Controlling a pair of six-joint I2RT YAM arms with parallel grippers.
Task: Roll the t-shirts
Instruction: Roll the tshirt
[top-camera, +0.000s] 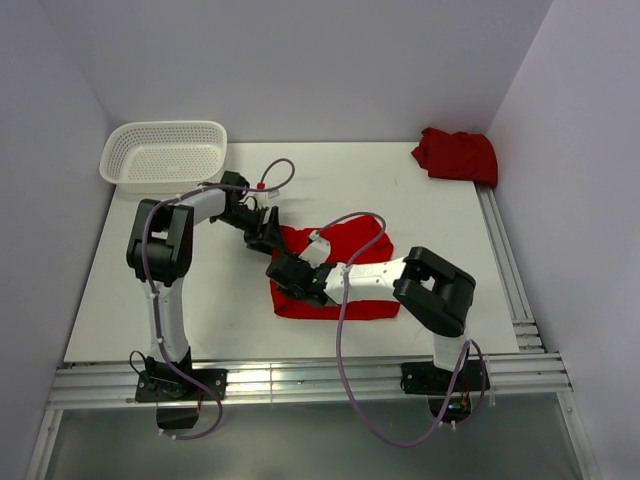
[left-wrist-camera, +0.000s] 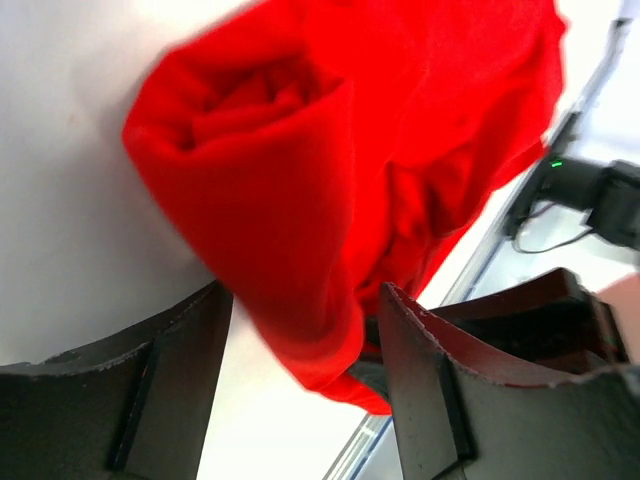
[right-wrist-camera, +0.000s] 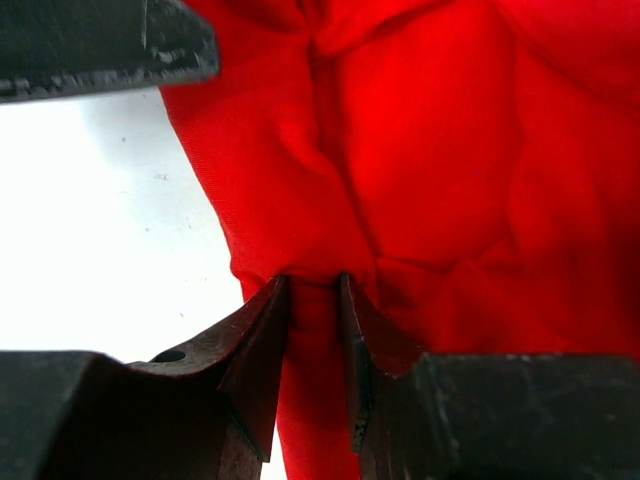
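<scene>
Top external view: a red t-shirt (top-camera: 345, 290) lies partly gathered near the middle of the white counter (top-camera: 180, 300). The left end effector (top-camera: 266, 240) is at the shirt's far left corner. The right end effector (top-camera: 283, 280) is on the shirt's left edge, a little nearer the arm bases, and the two are close together. From this height I cannot tell how the fingers of either one stand. A second t-shirt (top-camera: 457, 155) sits bunched in the far right corner, well apart from both arms. A white mesh basket (top-camera: 163, 153) stands in the far left corner.

Left wrist view: the two dark fingers (left-wrist-camera: 170, 390) stand spread wide. The rolled end of the red t-shirt shows just ahead of them, its spiral of folds facing the camera. A lower fold of it hangs into the gap between the fingers. The cloth meets the inner face of the finger on the right of the picture; whether it touches the other finger I cannot tell. Nothing is pinched. Bare counter shows to the left, and the counter's edge is blurred at the right.

Right wrist view: the fingers (right-wrist-camera: 255, 350) are drawn nearly together and pinch a narrow ridge of red cloth between their tips, at the shirt's edge. The rest of the shirt spreads wrinkled above and to the right, with bare counter to the left. A dark, blurred part crosses the top left corner; I cannot tell what it is.
</scene>
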